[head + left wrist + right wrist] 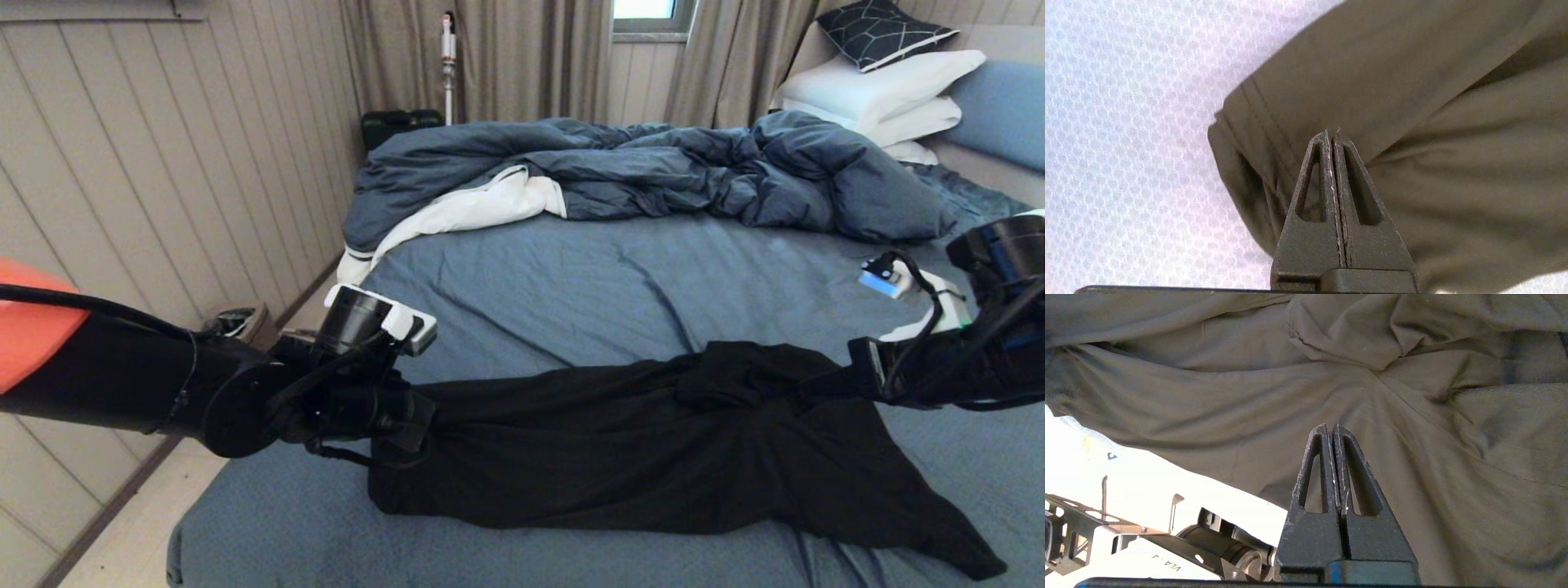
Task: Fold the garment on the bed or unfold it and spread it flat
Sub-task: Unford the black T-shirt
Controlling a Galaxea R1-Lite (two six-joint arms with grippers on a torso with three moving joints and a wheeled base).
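Low at the near left, left hand clamped tight, fingers pressed together on the hemmed edge of the garment. Right hand at the far right side, likewise closed flat, fingers pinching bunched black cloth. Garment stretched between both hands across the near part of the bed, rumpled, one corner trailing toward the near right edge; plain black side showing. Beyond it, bare slate-blue sheet, then dark blue duvet heaped across the bed. White pillows with patterned cushion on top, far right.
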